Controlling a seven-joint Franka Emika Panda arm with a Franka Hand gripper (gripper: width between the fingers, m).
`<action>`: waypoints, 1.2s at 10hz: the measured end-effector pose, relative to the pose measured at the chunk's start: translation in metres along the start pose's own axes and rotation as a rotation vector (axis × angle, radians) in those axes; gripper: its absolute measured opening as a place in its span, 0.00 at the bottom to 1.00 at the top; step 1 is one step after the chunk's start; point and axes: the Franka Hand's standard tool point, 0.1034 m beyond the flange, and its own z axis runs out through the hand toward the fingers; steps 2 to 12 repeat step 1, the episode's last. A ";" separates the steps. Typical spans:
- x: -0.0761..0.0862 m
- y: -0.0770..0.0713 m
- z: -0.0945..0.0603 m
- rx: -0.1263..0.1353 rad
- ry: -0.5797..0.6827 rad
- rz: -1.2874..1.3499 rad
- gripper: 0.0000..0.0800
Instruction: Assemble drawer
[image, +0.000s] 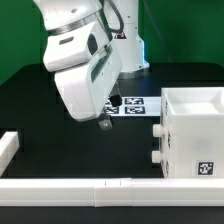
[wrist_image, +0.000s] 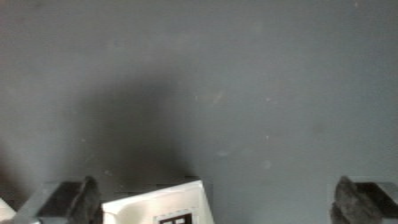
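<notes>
Exterior view: nearest the camera ran the long low white rail, along the table's front edge. Just behind it, at the exterior view's right, sat the drawer: a white cubic housing, open on top, with two knobs showing on the side facing the arm and a black-and-white tag on the face toward the rail. Both trays looked seated in the housing (judging by the knobs flush one above the other), so assembly seemed nearly or fully done; little looked left. The gripper hung apart from the drawer, over the black table, with the marker board behind it.

Wrist view: fingers spread wide, nothing between them, so released. A white tagged corner showed below, probably the marker board.
</notes>
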 end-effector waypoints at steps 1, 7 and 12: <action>0.000 0.000 0.000 0.000 0.000 0.001 0.81; 0.000 0.000 0.000 0.000 0.000 0.001 0.81; 0.000 0.000 0.000 0.000 0.000 0.001 0.81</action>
